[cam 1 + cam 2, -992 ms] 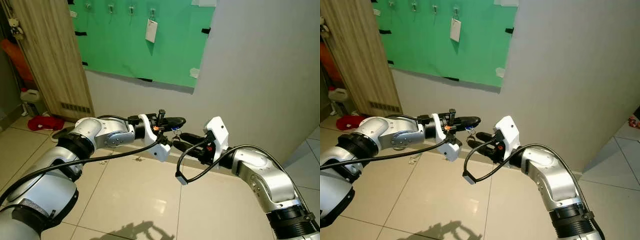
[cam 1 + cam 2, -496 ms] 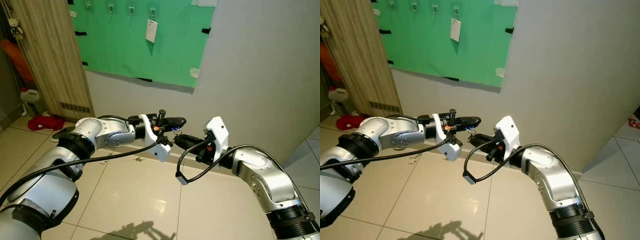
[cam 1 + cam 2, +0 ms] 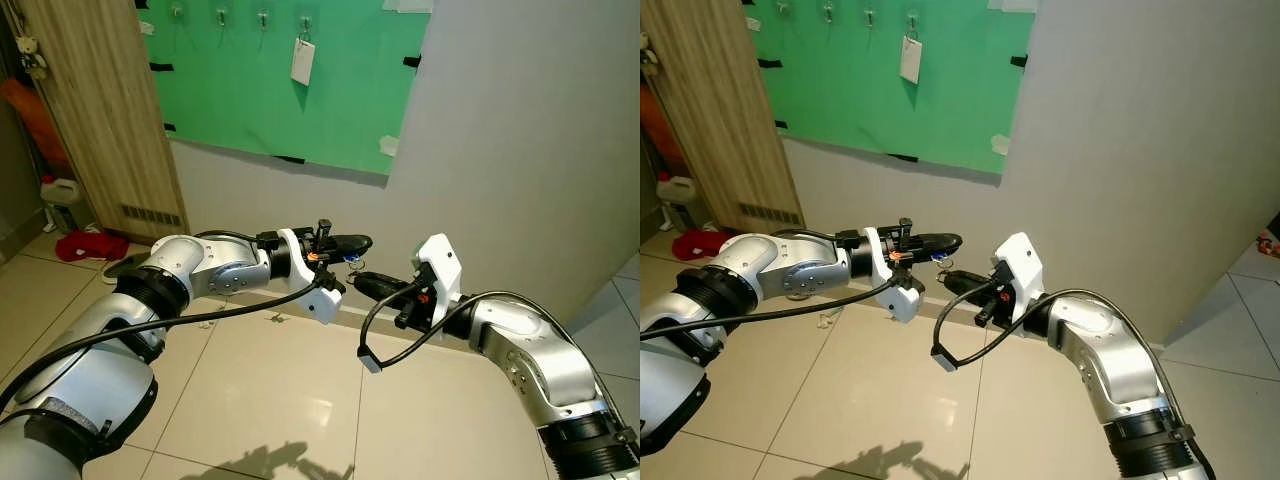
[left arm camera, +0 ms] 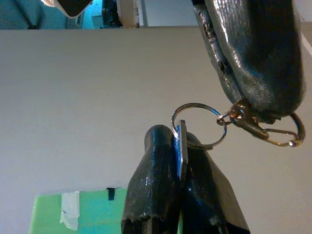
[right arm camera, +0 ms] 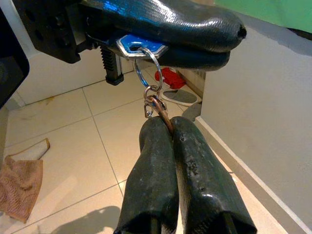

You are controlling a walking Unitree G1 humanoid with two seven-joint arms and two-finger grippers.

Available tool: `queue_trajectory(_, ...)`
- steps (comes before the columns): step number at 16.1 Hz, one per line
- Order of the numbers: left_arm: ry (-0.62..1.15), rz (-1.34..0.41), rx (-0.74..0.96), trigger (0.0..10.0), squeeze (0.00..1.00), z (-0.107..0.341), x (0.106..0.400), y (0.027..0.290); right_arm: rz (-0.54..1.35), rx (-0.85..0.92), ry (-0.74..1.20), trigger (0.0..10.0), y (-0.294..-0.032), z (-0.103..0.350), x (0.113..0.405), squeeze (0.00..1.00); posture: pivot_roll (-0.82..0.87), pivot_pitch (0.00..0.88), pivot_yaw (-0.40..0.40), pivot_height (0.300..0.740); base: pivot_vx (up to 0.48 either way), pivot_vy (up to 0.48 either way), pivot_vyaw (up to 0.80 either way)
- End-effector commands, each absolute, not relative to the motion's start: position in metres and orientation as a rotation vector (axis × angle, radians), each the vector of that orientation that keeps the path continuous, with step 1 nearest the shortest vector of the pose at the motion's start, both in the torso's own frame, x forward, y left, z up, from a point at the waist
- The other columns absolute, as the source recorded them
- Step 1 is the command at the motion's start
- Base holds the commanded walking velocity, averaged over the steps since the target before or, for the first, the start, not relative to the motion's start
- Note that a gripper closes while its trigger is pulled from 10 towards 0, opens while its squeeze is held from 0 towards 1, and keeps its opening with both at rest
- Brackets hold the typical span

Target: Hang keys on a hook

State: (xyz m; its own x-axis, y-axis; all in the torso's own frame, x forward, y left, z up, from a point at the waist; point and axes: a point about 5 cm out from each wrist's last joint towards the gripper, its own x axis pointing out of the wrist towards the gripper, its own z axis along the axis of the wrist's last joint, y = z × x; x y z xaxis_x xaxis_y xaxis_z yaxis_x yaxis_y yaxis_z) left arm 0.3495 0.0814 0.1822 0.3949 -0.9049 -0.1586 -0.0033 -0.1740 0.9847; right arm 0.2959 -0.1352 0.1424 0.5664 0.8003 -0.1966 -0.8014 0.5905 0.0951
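Head cameras look down at both arms; wrist cameras closely share the keys (image 5: 146, 73).

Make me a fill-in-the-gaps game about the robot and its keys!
1. The left pincer pinches a flat tag coloured ____.
2. The right pincer is shut on the gold ____ that hangs from the key ring.
3. The board with hooks on the wall is ____.
4. A white card hangs from a ____ on that board.

Missing words: blue; clasp; green; hook

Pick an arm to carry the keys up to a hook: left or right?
Right, probably. The right gripper is shut on the clasp, so the key ring hangs free to slip over a hook. The left gripper pinches the blue key itself.
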Motion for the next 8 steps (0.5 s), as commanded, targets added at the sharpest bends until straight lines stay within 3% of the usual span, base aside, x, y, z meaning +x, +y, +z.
queue_trajectory(1, -0.845, -1.010, 1.521, 10.0, 0.00, 0.1805, 0.3481, 0.0798, 0.939, 0.006, 0.210, 0.0, -0.1400, 0.1473, 0.2944, 0.00, -0.11, 0.000, -0.031, 0.740, 0.000, 0.000, 0.00)
queue_trajectory(3, -0.832, -0.995, 1.489, 10.0, 0.00, 0.1821, 0.3486, 0.0802, 0.941, 0.007, 0.209, 0.0, -0.1405, 0.1477, 0.2939, 0.00, -0.11, 0.000, -0.029, 0.740, 0.000, 0.000, 0.00)
queue_trajectory(4, -0.809, -0.993, 1.469, 10.0, 1.00, 0.1823, 0.3495, 0.0806, 0.944, 0.009, 0.209, 0.0, -0.1407, 0.1478, 0.2933, 0.00, -0.11, 0.000, -0.029, 0.740, 0.000, 0.000, 0.00)
queue_trajectory(8, -0.709, -1.021, 1.487, 10.0, 1.00, 0.1750, 0.3520, 0.0869, 0.955, 0.035, 0.220, 0.0, -0.1403, 0.1468, 0.2910, 0.00, -0.11, 0.000, -0.030, 0.740, 0.000, 0.000, 0.00)
